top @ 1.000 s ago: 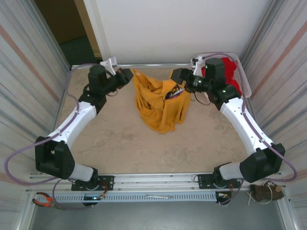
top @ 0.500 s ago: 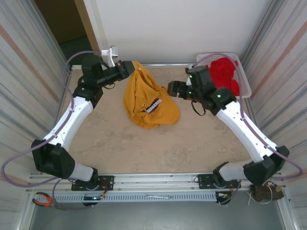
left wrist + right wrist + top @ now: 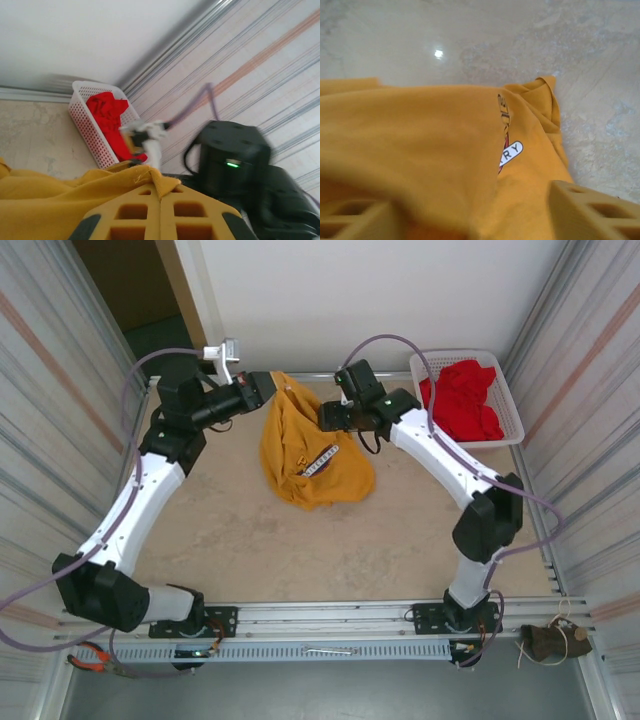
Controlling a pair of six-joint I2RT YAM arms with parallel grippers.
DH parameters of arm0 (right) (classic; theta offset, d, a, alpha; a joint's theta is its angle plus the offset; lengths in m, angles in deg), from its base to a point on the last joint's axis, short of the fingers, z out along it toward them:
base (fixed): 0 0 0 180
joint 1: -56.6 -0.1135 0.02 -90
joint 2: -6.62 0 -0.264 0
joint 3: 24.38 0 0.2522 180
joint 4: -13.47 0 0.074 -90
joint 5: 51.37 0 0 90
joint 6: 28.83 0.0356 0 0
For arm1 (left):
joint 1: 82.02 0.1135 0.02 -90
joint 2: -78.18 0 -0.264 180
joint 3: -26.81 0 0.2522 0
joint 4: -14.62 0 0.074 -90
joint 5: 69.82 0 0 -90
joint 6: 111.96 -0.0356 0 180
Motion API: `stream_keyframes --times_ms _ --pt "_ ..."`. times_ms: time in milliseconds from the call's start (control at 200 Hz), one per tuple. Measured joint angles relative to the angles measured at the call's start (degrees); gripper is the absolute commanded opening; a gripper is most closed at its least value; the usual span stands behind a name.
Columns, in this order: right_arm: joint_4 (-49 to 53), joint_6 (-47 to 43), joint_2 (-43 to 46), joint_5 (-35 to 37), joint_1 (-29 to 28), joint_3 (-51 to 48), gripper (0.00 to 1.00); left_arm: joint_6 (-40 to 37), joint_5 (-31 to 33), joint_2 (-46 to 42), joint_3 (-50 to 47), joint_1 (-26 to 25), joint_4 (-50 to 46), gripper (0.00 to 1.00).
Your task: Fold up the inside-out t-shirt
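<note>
From above, the t-shirt (image 3: 315,455) sits bunched in the upper middle of the tabletop (image 3: 300,540). Its top corner is drawn up to a point at the left claw (image 3: 262,390), and a white printed strip (image 3: 322,460) shows on its front. The right claw (image 3: 325,417) is at the cloth's upper right edge. A white basket (image 3: 515,412) of red clothes (image 3: 462,398) stands in the upper right corner.

In the left wrist view, the left claw (image 3: 160,187) is closed, with a fold of the t-shirt (image 3: 50,195) pinched at its tips. The basket (image 3: 85,125) with the red clothes (image 3: 107,112) is at centre left.

In the right wrist view, the right claw (image 3: 465,205) is spread wide, one finger in each lower corner. The t-shirt (image 3: 420,130) bulges between them, and bare tabletop (image 3: 470,35) runs across the top.
</note>
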Motion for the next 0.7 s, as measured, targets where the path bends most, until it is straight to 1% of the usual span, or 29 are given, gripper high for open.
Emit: stream_keyframes --times_ms 20,25,135,205,291,346,406,466,526,561,606,646,696 --pt "0.28 -0.04 -1.03 -0.35 0.46 0.63 0.02 -0.02 0.00 -0.35 0.00 0.00 -0.09 0.00" --pt "0.33 -0.07 -1.31 -0.37 0.59 0.85 0.00 -0.02 0.00 -0.46 0.00 0.00 -0.13 0.00" --pt "3.48 -0.17 -5.33 -1.66 2.97 5.68 0.00 -0.55 0.24 -1.38 0.24 0.17 -2.21 0.00" --pt "7.93 -0.44 -6.99 -2.45 4.46 12.87 0.00 -0.87 0.24 0.11 2.80 1.40 -5.31 0.00" --pt "13.77 -0.44 -8.94 -3.06 6.12 28.70 0.00 0.61 -0.46 5.90 12.66 5.31 -8.11 0.00" --pt "14.67 -0.39 -8.70 -3.10 6.91 38.62 0.00 1.99 -0.35 10.08 20.70 7.72 -8.24 0.00" --pt "13.46 -0.20 -5.57 -3.19 7.15 44.09 0.00 2.99 -0.13 13.33 29.05 9.44 -8.85 0.00" --pt "10.73 0.46 1.20 -3.69 6.78 42.32 0.00 3.63 -0.24 14.71 35.56 9.64 -8.87 0.00" --pt "5.88 1.66 10.86 -4.79 5.77 33.86 0.00 4.15 -0.81 13.68 38.18 8.79 -7.61 0.00" --pt "3.69 2.45 16.17 -5.38 5.16 28.48 0.00 4.17 -0.96 12.07 37.81 7.91 -7.02 0.00" --pt "2.03 3.17 20.96 -6.05 4.96 23.15 0.00 4.11 -1.14 9.46 35.82 6.75 -6.23 0.00" --pt "1.01 3.85 23.80 -6.25 5.11 19.47 0.00 3.96 -1.36 7.10 33.20 5.77 -6.25 0.00" --pt "0.31 4.57 25.22 -6.38 5.62 15.82 0.00 3.93 -2.01 5.92 30.60 5.27 -7.02 0.00"
